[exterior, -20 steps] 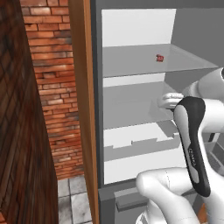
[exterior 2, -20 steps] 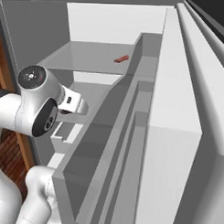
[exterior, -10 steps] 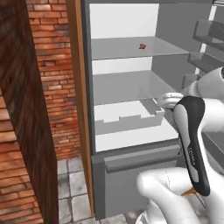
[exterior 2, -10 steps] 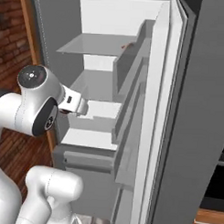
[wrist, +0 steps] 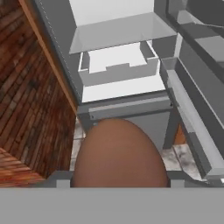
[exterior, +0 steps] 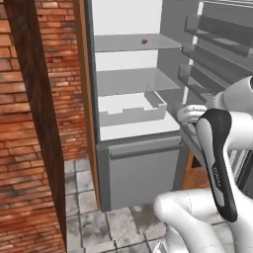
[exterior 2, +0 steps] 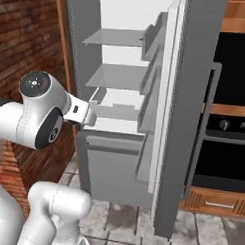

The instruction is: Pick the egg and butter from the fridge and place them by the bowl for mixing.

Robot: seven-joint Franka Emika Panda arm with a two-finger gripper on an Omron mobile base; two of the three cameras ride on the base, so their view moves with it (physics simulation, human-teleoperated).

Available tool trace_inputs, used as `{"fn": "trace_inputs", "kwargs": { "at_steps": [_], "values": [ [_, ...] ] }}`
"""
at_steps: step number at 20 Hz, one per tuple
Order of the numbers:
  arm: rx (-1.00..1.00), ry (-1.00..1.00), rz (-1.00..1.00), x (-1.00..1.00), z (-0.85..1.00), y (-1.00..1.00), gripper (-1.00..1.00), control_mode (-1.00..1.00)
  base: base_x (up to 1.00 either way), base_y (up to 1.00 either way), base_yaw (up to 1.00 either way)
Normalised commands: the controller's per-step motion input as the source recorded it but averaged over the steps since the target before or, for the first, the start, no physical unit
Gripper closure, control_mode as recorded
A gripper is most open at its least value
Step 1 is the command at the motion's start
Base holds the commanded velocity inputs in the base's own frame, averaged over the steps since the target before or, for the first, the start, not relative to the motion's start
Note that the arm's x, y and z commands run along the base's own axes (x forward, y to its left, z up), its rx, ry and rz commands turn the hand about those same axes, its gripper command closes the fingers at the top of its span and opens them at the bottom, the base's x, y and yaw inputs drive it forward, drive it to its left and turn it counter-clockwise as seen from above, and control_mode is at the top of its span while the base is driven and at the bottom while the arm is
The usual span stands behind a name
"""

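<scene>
Brown egg [wrist: 120, 153] pinched in the end effector [wrist: 120, 181] sits between both fingertips

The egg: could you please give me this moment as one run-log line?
egg: held in gripper, outside fridge | fridge door: open | tiny red item: on upper shelf

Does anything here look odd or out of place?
Nothing looks spilled or broken. The fridge door stands wide open, and a tiny red item sits alone on an upper shelf. The brown egg sits between the end effector fingers, outside the fridge.
</scene>
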Motion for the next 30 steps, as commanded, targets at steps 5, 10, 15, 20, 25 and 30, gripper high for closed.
{"fn": "trace_inputs", "kwargs": {
  "at_steps": [5,10,15,20,25,30],
  "values": [
    [0.0,0.0,0.0,0.0,0.0,0.0,1.0,1.0,-0.94,0.22,-0.01],
    [0.0,0.0,0.0,0.0,0.0,0.0,1.0,1.0,-0.75,0.38,-0.28],
    [0.0,0.0,0.0,0.0,0.0,0.0,1.0,1.0,-0.29,0.28,-0.71],
    [0.0,0.0,0.0,0.0,0.0,0.0,1.0,1.0,-0.07,0.18,-0.86],
    [0.0,0.0,0.0,0.0,0.0,0.0,1.0,1.0,0.0,0.13,-0.91],
    [0.0,0.0,0.0,0.0,0.0,0.0,1.0,1.0,0.01,0.1,-0.94]
  ]
}}
